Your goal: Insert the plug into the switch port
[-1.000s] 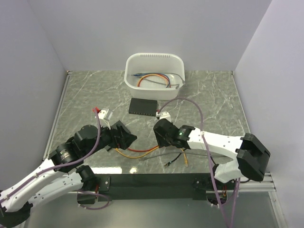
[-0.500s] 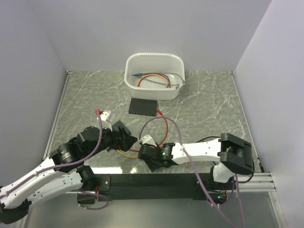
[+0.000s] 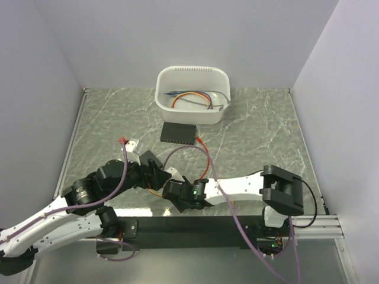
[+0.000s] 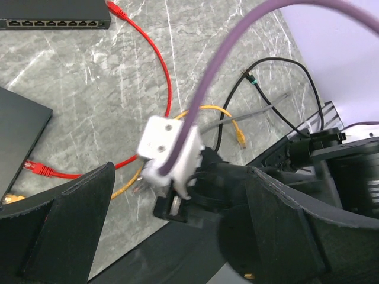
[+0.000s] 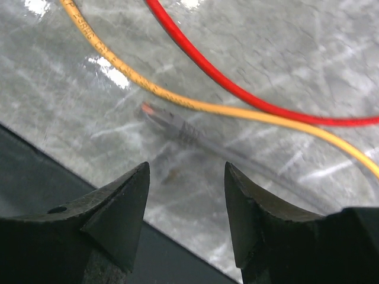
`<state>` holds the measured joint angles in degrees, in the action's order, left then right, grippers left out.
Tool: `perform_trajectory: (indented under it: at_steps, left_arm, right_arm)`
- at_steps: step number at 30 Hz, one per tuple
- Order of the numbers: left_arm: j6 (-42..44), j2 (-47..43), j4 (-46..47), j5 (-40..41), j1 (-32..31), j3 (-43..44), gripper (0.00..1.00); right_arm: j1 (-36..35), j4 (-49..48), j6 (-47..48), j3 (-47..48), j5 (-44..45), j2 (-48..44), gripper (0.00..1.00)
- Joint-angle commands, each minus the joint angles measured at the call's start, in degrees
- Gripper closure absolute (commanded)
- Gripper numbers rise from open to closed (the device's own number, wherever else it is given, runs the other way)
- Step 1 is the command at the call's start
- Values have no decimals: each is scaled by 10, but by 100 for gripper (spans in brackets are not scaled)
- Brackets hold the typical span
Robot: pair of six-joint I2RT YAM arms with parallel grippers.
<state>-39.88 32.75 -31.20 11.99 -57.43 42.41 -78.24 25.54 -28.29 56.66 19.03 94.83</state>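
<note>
my right pincer (image 5: 186,198) hangs low over the tabletop (image 5: 308,35) with its jaws spread and nothing between them. just ahead of the fingertips lies the plug (image 5: 172,125). it is a small grey boot with a clear tip that shows a pinkish glint, lying flat and pointing up-left, and its grey cable (image 5: 249,158) trails off to the right. a yellow cable (image 5: 118,62) passes just beside the tip, and a red cable (image 5: 237,89) curves past beyond that. my left pincer (image 4: 169,236) is also spread wide and grips nothing. the switch (image 3: 179,133) is a flat black box that sits well apart from the plug, farther back on the tabletop near the white tub (image 3: 192,74). its row of ports faces me.
</note>
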Motion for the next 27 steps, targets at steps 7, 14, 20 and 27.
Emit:
perform_trajectory:
  at_steps: [7,14,20,27]
  left_arm:
    - [-6,-1,-2,22,-15,23,3]
    - [-8,-3,-4,28,-23,23,3]
    - [-8,-8,-4,28,-27,23,3]
    - [-7,-3,-4,27,-29,23,3]
  right_arm:
    - [26,-83,34,13,-21,57,39]
    - [32,-95,43,8,-16,74,39]
    - [27,-81,46,4,11,23,39]
    - [12,-48,54,27,46,26,39]
